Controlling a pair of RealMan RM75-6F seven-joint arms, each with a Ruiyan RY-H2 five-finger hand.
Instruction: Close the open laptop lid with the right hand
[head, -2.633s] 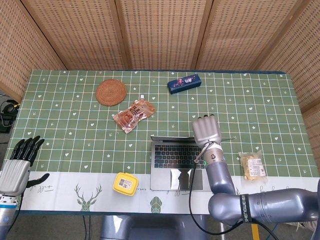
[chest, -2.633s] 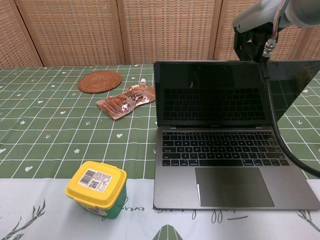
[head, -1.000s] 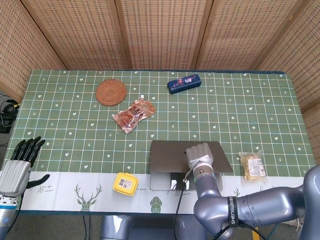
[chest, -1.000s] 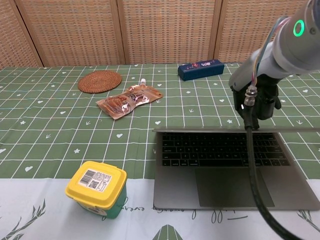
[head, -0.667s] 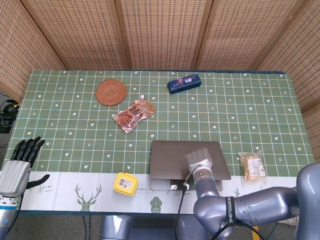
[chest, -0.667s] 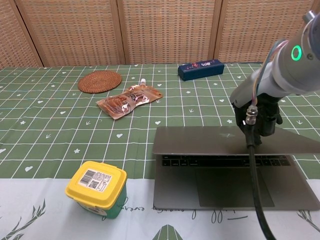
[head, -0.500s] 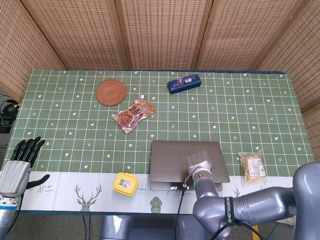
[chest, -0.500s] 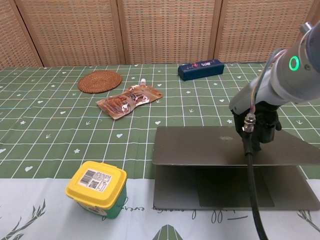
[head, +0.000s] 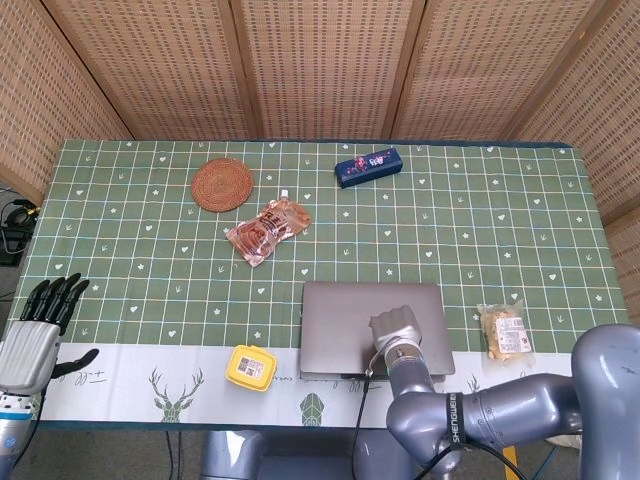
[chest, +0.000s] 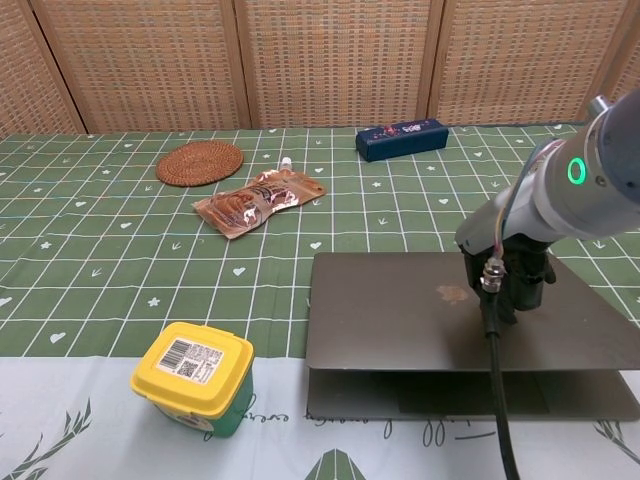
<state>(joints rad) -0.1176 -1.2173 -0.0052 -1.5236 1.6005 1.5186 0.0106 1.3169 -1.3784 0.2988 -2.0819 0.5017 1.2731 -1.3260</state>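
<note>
The grey laptop lies near the table's front edge, its lid lowered almost flat; the chest view shows a thin gap left above the base at the front. My right hand rests on the lid's right half, fingers pointing down onto it, holding nothing. My left hand hangs off the table's near left corner, fingers spread and empty.
A yellow-lidded tub stands just left of the laptop. A brown snack pouch, a woven coaster and a blue box lie farther back. A small snack packet lies right of the laptop.
The lid has swung down from upright to nearly flat, hiding the keyboard, with my right hand following it down and toward the front edge. My left hand has stayed put.
</note>
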